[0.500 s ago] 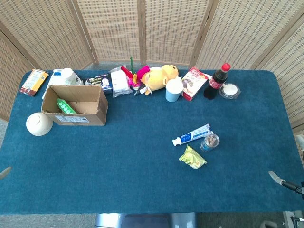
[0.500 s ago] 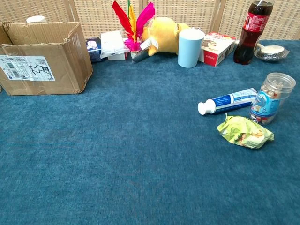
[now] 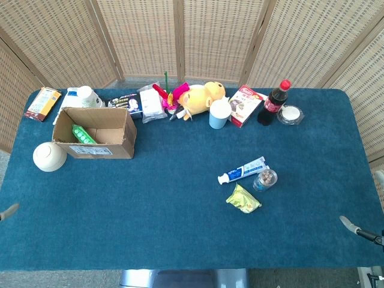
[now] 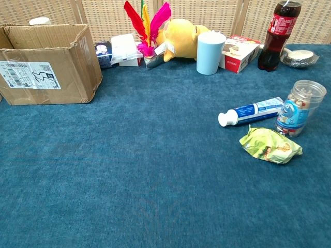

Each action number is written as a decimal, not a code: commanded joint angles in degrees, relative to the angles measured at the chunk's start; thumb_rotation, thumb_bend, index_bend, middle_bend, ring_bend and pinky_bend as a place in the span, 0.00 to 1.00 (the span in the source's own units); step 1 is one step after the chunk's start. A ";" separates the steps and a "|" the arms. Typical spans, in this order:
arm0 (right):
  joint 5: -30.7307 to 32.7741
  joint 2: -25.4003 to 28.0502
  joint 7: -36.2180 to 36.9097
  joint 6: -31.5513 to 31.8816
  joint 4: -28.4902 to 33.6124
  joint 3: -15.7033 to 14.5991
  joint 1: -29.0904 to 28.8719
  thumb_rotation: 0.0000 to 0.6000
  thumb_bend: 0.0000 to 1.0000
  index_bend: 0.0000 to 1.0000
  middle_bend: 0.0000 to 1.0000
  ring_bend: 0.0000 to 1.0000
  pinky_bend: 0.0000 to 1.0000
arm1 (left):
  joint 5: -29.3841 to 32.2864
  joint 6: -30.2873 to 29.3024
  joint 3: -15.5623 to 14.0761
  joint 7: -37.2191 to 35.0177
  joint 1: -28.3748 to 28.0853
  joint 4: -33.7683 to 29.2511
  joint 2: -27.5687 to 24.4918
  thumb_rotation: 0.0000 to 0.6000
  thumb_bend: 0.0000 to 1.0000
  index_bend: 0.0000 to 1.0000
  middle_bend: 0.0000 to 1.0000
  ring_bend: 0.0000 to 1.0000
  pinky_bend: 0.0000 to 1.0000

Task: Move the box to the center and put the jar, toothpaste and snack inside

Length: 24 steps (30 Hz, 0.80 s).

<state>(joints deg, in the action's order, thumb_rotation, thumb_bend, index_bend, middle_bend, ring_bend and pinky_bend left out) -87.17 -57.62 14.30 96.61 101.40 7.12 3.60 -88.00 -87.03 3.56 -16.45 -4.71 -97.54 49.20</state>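
Sitting far left – box (image 3: pixel 94 133), bowl (image 3: pixel 49 156) beside, cup (image 3: pixel 219 113) behind

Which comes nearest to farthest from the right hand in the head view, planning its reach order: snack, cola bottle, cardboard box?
From the right hand, at the table's lower right edge:
1. Snack, right of centre.
2. Cola bottle, far right back.
3. Cardboard box, far left.

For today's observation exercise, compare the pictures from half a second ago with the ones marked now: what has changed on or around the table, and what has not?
Only the left hand changed: its tip at the left edge of the head view has come slightly up and further into view. The right hand shows at the same spot near the right edge. The box, toothpaste, jar and snack all lie where they were. Nothing was taken hold of or let go.
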 commanded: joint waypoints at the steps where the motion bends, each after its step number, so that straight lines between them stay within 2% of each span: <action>1: 0.39 0.18 0.36 -0.33 0.02 0.12 -0.14 1.00 0.04 0.00 0.00 0.00 0.15 | 4.68 11.18 4.64 -0.02 -8.80 2.99 0.03 1.00 0.10 0.00 0.00 0.00 0.00; 4: 0.89 0.32 0.65 -0.53 0.03 0.29 -0.17 1.00 0.04 0.00 0.00 0.00 0.15 | 6.59 16.43 6.34 2.92 -13.09 5.18 0.95 1.00 0.09 0.00 0.00 0.00 0.00; 11: 2.05 0.66 1.57 -1.32 -0.12 0.69 -0.40 1.00 0.04 0.00 0.00 0.00 0.15 | 10.68 26.21 8.55 18.16 -22.37 7.50 5.42 1.00 0.08 0.00 0.00 0.00 0.00; 15: 2.54 0.64 1.10 -1.27 -0.81 1.05 -0.50 1.00 0.02 0.00 0.00 0.00 0.13 | 13.64 29.50 8.50 25.40 -25.56 8.98 9.51 1.00 0.07 0.00 0.00 0.00 0.01; 18: 1.88 -0.49 -4.25 0.21 -4.21 1.70 -0.88 1.00 0.01 0.00 0.00 0.00 0.12 | 16.55 32.76 8.20 31.42 -28.57 10.92 13.56 1.00 0.07 0.00 0.00 0.00 0.02; 20: 1.38 -1.02 -4.87 0.30 -4.79 1.55 -1.01 1.00 0.01 0.00 0.00 0.00 0.12 | 19.55 33.90 8.57 35.32 -30.29 12.75 16.23 1.00 0.07 0.00 0.00 0.00 0.02; 24: 1.22 -1.30 -5.63 0.14 -5.47 1.44 -1.17 1.00 0.00 0.01 0.00 0.00 0.12 | 22.32 34.54 8.60 38.87 -31.61 13.43 18.04 1.00 0.07 0.00 0.00 0.00 0.02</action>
<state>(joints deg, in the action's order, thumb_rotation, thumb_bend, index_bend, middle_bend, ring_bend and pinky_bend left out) -85.86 -58.78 8.86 96.74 96.10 8.57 2.52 -67.56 -53.62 12.00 20.36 -34.87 -85.19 65.63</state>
